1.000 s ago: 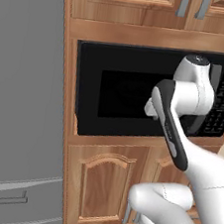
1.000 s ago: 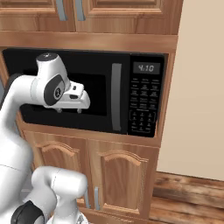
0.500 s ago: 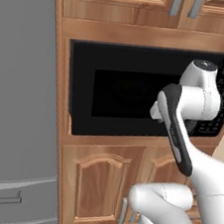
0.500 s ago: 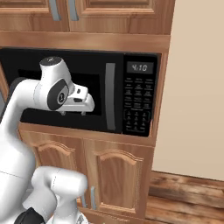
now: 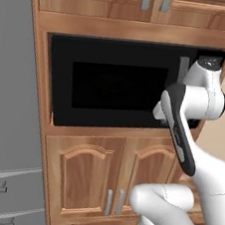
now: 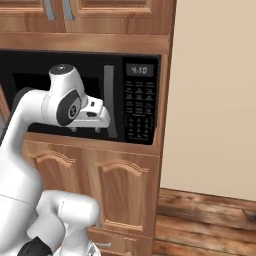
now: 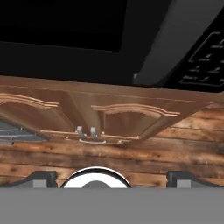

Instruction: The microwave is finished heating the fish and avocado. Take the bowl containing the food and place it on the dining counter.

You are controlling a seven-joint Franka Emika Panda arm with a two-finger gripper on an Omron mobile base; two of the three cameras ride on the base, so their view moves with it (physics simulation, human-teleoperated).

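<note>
Microwave (image 5: 118,87) stood shut in the wooden cabinet wall, one unit only, its dark glass door closed and just beyond the claw (image 6: 92,121). In the right base view the claw hung in front of the lower part of the door, close beside the one vertical grey handle (image 6: 110,101), which rose just to the side of the hand; whether anything touched the handle could not be told. Past the handle, on the side away from the arm, sat the keypad (image 6: 139,111) with the small lit display (image 6: 138,70) above it. In the left base view the white hand covered the handle end of the microwave, and the window ran off to the far side of the claw.

Seen from the hand view, the claw (image 7: 109,177) was spread wide, its two dark fingertips (image 7: 40,178) far apart with nothing between them. Ahead of them in that view lay the black face of the microwave (image 7: 65,24), the grey bar of the handle (image 7: 175,41) slanting across it, and the keypad (image 7: 203,59) in the corner beyond.

Below the claw were two arched cabinet doors (image 5: 118,178), side by side, each with one small metal pull, and a drawer front with one pull under them. Above it were two more cabinet doors (image 5: 144,0). A grey refrigerator (image 5: 9,111) stood well off to the arm's left, a plain beige wall (image 6: 215,90) to its right, and wooden floor (image 6: 205,220) lay beneath that wall.
</note>
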